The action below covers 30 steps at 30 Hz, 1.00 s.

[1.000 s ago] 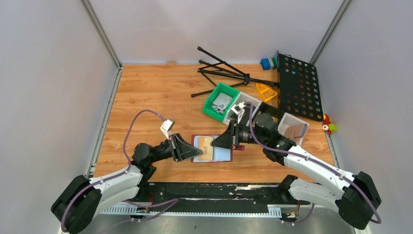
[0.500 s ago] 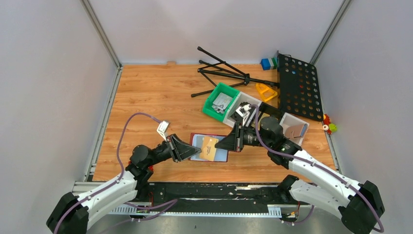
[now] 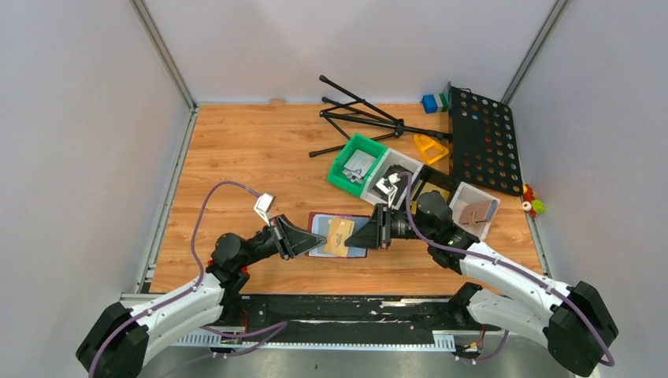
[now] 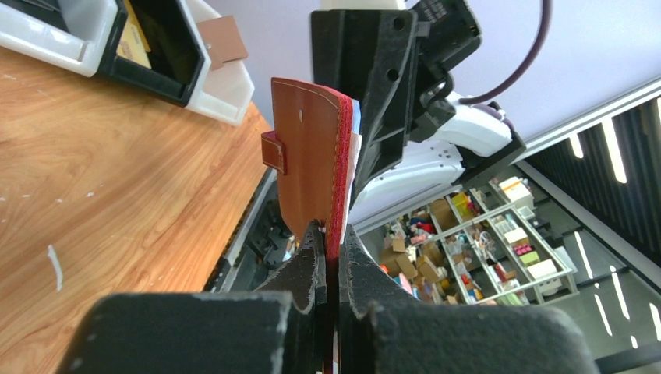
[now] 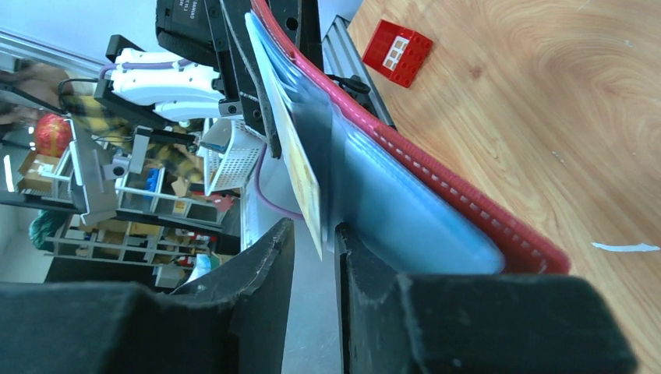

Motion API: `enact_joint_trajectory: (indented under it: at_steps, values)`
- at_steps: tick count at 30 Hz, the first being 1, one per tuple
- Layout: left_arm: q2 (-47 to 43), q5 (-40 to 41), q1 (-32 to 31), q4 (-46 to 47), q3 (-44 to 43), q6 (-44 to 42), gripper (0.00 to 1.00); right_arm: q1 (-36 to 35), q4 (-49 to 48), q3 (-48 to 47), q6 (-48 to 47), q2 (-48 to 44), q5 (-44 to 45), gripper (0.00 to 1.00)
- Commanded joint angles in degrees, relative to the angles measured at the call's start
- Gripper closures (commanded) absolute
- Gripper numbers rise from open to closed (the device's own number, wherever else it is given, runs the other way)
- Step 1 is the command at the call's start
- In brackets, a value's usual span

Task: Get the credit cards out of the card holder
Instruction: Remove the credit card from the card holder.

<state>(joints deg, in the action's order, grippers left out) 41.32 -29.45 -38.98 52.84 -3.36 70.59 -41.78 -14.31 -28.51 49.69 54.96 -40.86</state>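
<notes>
The dark-red card holder [image 3: 324, 234] hangs open above the table's front middle, between my two grippers. My left gripper [image 3: 313, 239] is shut on its left edge; the left wrist view shows the jaws pinching the red stitched edge of the card holder [image 4: 310, 160], snap tab to the left. A tan credit card [image 3: 339, 235] sticks out of the grey-blue pockets, tilted. My right gripper [image 3: 360, 235] is at the card's right side. In the right wrist view its jaws [image 5: 313, 243] stand slightly apart, open, with the corner of the card [image 5: 302, 164] between them, in front of the card holder [image 5: 405, 210].
A green bin [image 3: 354, 164] and white bins [image 3: 395, 161] [image 3: 475, 206] stand behind the right arm. A black folded tripod [image 3: 362, 118], a black perforated panel [image 3: 482, 142], a yellow piece [image 3: 428, 147] and small blocks [image 3: 433, 102] lie at the back right. A red ribbed block [image 5: 403, 51] lies on the wood.
The held card holder has drifted a little left and away from the table's front edge. The tan card now sits more tilted. Both arms shifted slightly with it.
</notes>
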Motion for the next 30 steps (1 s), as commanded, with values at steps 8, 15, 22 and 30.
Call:
enact_joint_trajectory:
  at_steps: [8, 15, 22, 30]
  values:
    - [1.08, -0.29, -0.04, 9.66, -0.29, 3.35, 1.00, 0.09, -8.14, 0.10, 3.04, -0.18, -2.57, 0.78]
    - [2.00, -1.28, -0.03, 9.95, -0.48, 3.38, 1.00, -0.07, -10.80, 0.08, 4.36, 0.72, -2.49, 0.81]
    - [1.84, -0.74, -0.04, 9.96, -0.35, 3.31, 1.00, 0.06, -3.89, -1.71, 1.97, 0.10, 0.31, 1.00]
    - [-9.02, 5.86, 1.85, -8.48, -0.07, -2.78, 1.00, 5.31, 9.97, 0.90, -0.15, -3.92, 4.70, 1.00]
